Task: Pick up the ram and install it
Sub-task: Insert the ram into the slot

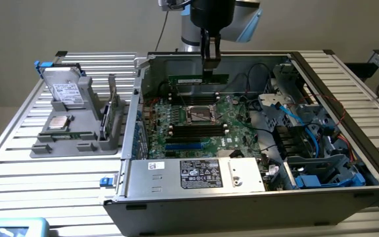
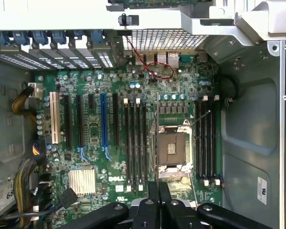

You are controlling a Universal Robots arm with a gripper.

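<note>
Currently the gripper point(image 1: 210, 68) grips the ram point(image 1: 189, 79) by its top edge; it hangs level above the motherboard point(image 1: 234, 112) at its far edge.

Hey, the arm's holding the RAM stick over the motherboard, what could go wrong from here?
1. The ram hangs in the gripper close to the open CPU socket. If it comes down beside a memory slot rather than into it, it might damage the socket's contacts.
2. The grip looks off-centre, toward the exterior view's right, so pressing may seat one end first and tilt the stick.
</note>
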